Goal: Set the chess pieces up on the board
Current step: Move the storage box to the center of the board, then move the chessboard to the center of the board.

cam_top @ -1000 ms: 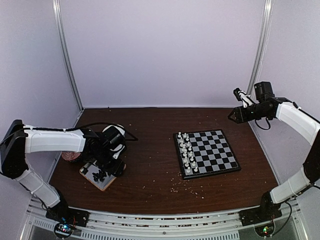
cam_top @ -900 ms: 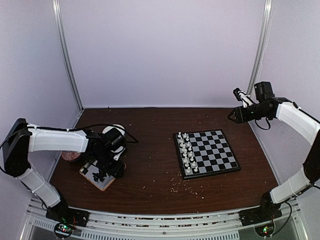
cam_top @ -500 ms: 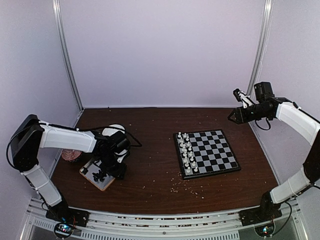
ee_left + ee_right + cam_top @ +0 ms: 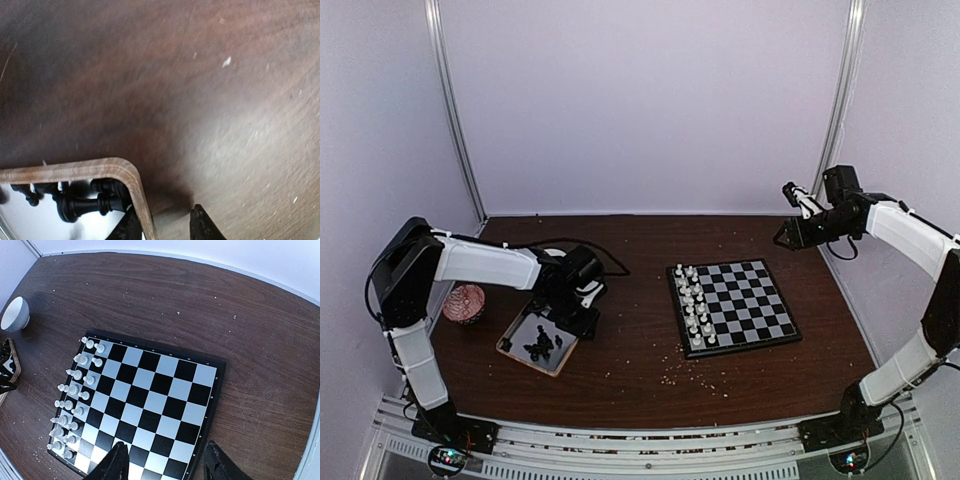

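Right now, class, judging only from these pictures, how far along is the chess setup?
Done: the white pieces stand in two rows along one edge of the board. In hand: the left gripper has the tray by the rim and is dragging it to the right, and the right gripper hovers open near the board. Left: the black pieces lie in that tray.

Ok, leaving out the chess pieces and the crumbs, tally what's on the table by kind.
Chessboard: 1
Wooden-rimmed tray: 1
White bowl: 1
Reddish round dish: 1
Total: 4
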Robot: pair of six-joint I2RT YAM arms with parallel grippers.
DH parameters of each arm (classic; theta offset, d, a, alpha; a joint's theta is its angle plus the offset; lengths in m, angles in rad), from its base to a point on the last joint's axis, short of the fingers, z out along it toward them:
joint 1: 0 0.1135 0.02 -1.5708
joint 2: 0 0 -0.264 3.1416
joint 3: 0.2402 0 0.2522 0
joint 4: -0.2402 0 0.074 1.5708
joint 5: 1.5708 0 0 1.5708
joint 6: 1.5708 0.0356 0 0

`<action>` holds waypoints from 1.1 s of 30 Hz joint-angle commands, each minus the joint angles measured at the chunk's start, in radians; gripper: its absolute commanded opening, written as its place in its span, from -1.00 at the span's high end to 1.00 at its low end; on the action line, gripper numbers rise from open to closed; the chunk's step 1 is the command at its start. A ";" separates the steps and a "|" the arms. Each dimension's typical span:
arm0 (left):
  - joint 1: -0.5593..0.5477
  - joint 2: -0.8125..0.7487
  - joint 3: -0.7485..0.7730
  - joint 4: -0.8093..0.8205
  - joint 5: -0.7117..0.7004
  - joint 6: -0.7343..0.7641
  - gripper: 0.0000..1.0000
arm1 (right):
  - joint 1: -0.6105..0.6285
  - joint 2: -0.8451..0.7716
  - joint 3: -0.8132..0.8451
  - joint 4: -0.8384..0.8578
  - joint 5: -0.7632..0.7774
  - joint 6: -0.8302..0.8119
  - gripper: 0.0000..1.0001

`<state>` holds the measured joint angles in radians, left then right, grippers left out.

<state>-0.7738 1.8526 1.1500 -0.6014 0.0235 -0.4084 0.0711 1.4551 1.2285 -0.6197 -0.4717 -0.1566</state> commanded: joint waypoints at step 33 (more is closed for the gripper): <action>-0.223 -0.023 0.217 0.141 0.041 0.029 0.07 | 0.070 0.874 0.846 -0.326 0.447 -0.119 0.42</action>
<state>-0.9802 1.8153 1.3792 -0.5339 0.0452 -0.4038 0.1192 2.2837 2.0106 -0.8890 -0.1230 -0.2375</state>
